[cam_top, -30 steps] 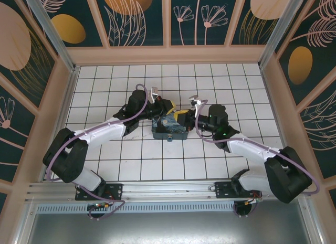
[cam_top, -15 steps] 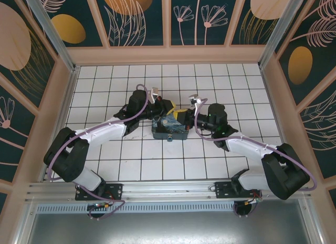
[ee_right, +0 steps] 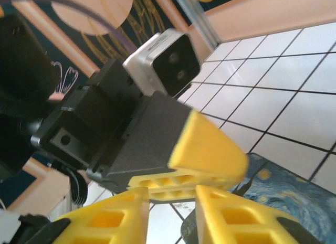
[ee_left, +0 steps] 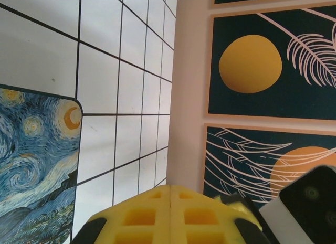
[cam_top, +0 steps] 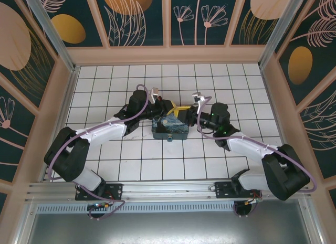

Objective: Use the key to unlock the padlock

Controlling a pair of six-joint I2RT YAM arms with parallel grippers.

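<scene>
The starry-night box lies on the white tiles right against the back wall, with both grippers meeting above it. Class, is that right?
Not quite. The box lies near the middle of the white tiles, with rows of bare tiles between it and the back wall, as the top view shows. The left gripper and right gripper do meet above it.

Bright, even light from overhead; the white tiled desk carries only faint, soft shadows. In the right wrist view, yellow fingers at six o'clock look soft and out of focus.
</scene>
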